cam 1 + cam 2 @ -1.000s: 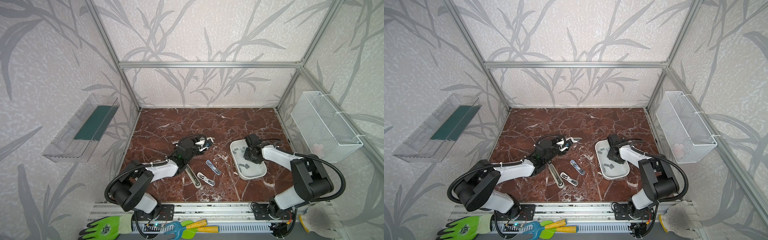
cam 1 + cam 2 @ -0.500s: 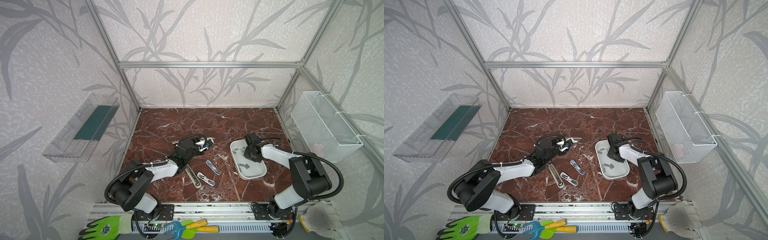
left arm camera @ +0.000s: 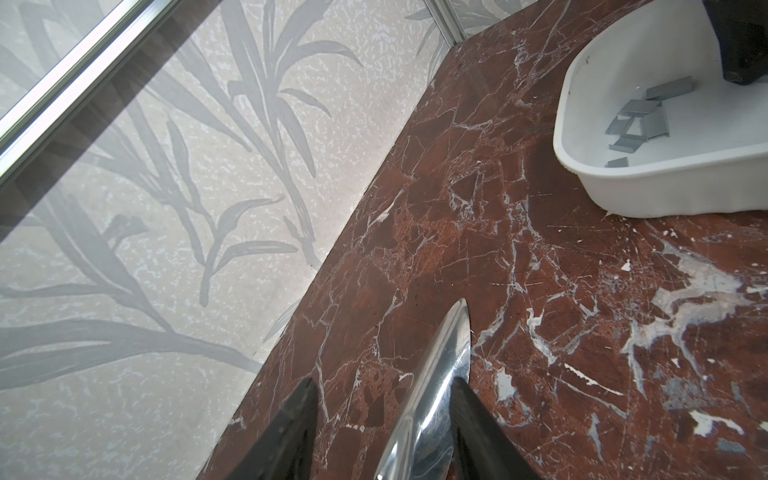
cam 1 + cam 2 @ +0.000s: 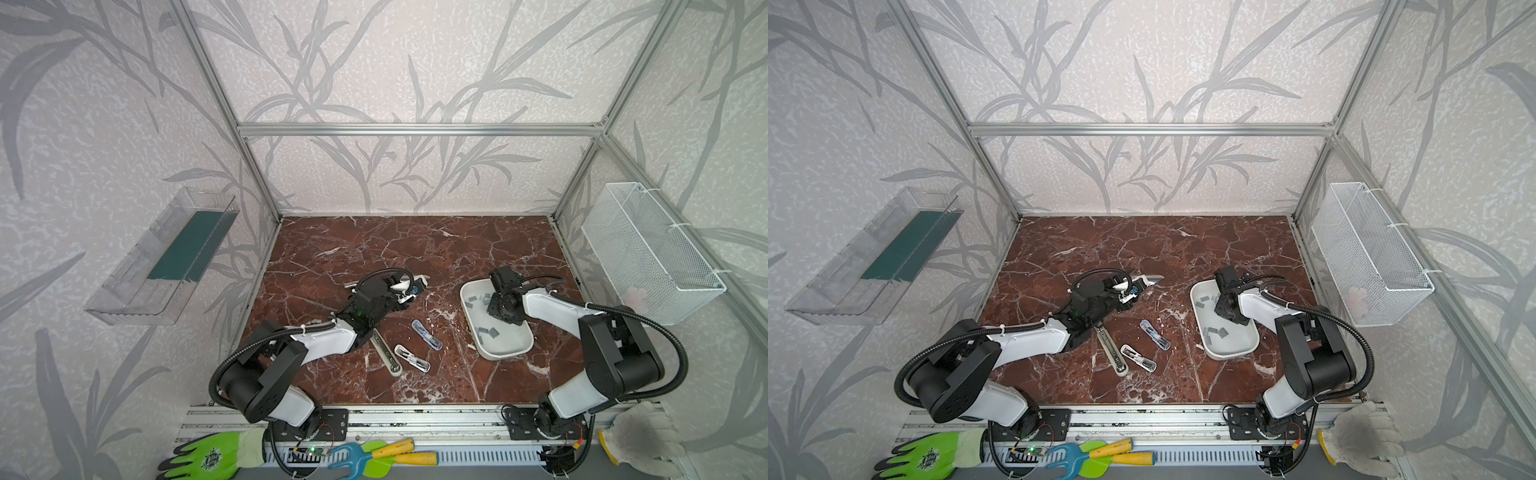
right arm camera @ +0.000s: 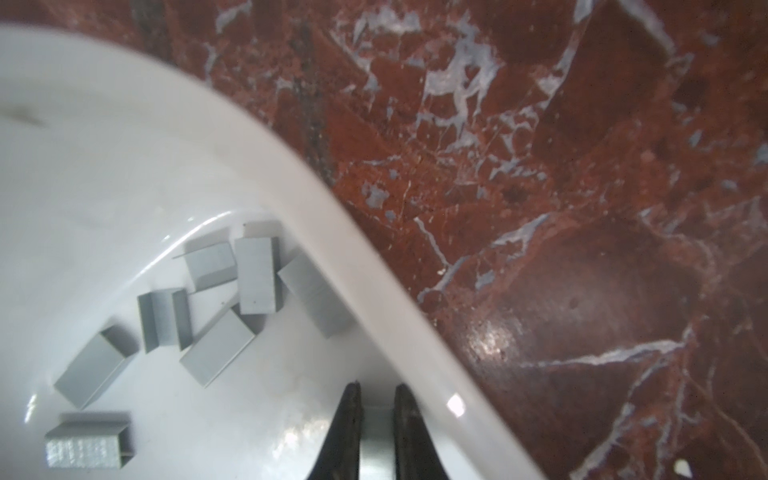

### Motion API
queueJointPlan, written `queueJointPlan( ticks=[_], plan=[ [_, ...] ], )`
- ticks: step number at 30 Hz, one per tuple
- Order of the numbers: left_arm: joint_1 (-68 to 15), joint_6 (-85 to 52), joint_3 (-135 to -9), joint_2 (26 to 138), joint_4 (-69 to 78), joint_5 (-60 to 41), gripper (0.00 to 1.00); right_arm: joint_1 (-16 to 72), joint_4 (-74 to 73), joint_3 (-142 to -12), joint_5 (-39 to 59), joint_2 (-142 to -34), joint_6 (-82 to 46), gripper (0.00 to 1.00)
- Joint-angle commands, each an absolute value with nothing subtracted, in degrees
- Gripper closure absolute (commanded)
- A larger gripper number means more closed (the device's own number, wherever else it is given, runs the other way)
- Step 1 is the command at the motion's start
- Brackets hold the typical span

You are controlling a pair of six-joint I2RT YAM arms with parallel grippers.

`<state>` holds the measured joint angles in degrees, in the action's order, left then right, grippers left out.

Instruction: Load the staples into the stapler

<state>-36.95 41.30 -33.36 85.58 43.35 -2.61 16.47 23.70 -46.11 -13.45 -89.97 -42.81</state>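
Staples (image 5: 257, 274), short grey strips, lie loose in the white tray (image 4: 505, 353) on the right of the marble tabletop (image 4: 374, 249); the right end effector (image 5: 377, 388) reaches into that tray, jaws narrow, pinching one staple strip (image 5: 376, 444); well apart to the left, the left end effector (image 3: 382, 380) is part open and empty, and a shiny metal thing lies on the tabletop past its fingers.

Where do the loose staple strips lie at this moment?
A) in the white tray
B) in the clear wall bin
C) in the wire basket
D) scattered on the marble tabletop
A: the staple strips lie on the floor of the white tray, where the right gripper pinches one of them.
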Motion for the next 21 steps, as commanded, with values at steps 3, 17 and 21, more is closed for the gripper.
queueJointPlan(
  ticks=[3,17,21],
  plan=[
    [-36.7,36.8,-33.5,84.7,47.0,0.8,0.47,16.2,25.4,-45.3,-13.7,-85.0,-41.2,0.86],
    [-35.7,-0.9,-35.4,65.8,19.6,30.4,0.01,19.1,22.0,-38.8,-8.3,-60.9,-32.7,0.86],
    [-32.7,-16.9,-32.6,55.8,1.5,20.8,0.01,26.7,21.5,-38.4,-8.6,-54.4,-31.6,0.86]
  ],
)
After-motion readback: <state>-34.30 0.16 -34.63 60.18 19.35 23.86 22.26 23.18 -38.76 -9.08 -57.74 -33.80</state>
